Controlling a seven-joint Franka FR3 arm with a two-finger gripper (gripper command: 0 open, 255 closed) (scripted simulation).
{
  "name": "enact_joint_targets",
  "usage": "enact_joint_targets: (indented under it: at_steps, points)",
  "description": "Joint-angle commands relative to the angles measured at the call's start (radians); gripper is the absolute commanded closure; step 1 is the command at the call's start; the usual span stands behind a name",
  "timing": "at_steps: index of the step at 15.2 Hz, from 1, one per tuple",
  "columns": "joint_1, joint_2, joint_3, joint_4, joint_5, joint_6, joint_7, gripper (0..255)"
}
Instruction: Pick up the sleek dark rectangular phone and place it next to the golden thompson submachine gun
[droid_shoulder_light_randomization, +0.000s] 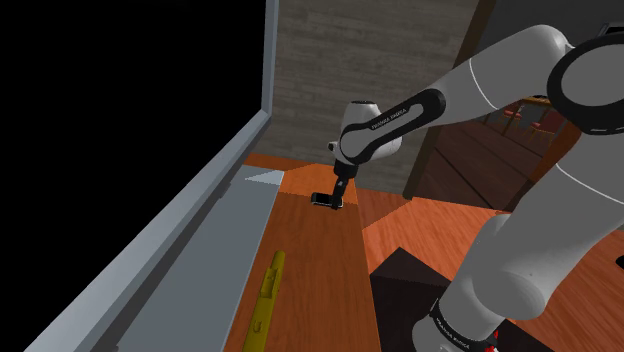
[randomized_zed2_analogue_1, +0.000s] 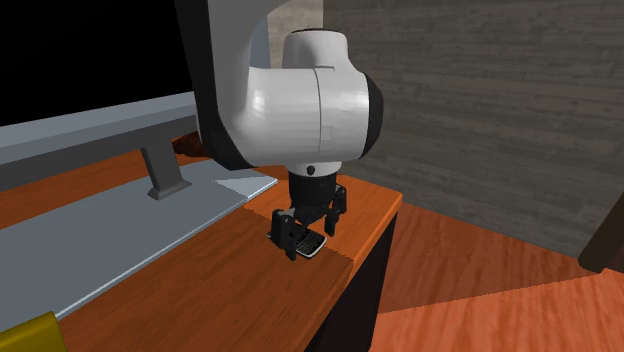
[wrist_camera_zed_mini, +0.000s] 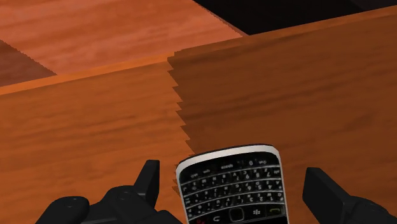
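A dark phone (wrist_camera_zed_mini: 232, 191) with a keypad and a silver rim lies flat on the wooden tabletop (wrist_camera_zed_mini: 95, 133), near its far corner. My gripper (wrist_camera_zed_mini: 234, 172) is lowered over it and open, one finger on each side, with a small gap between each finger and the phone. The second exterior view shows the gripper (randomized_zed2_analogue_1: 305, 232) standing upright over the phone (randomized_zed2_analogue_1: 310, 246) close to the table's edge. In the shoulder view the gripper (droid_shoulder_light_randomization: 335, 193) hangs over the phone (droid_shoulder_light_randomization: 326, 200). The golden gun (droid_shoulder_light_randomization: 267, 300) lies lengthwise nearer the stand, its end (randomized_zed2_analogue_1: 28, 333) also visible.
A grey slab (droid_shoulder_light_randomization: 205, 270) runs along the table beside a large grey frame (droid_shoulder_light_randomization: 150, 230) around a black area. A grey bracket (randomized_zed2_analogue_1: 163, 175) stands on the slab. The table edge (randomized_zed2_analogue_1: 370, 240) drops to a wooden floor (randomized_zed2_analogue_1: 480, 290). A grey wall (randomized_zed2_analogue_1: 480, 110) stands behind.
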Motion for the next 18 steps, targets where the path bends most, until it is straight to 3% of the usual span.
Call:
enact_joint_targets:
  at_steps: [1,4,5,14,18]
  points:
    - [0.000,0.001,0.000,0.000,0.000,0.001,0.000,0]
    - [0.000,0.001,0.000,0.000,0.000,0.001,0.000,0]
    - [0.000,0.001,0.000,0.000,0.000,0.001,0.000,255]
    - [0.000,0.001,0.000,0.000,0.000,0.001,0.000,255]
    - [-0.002,-0.039,0.004,0.022,-0.010,-0.059,0.009,255]
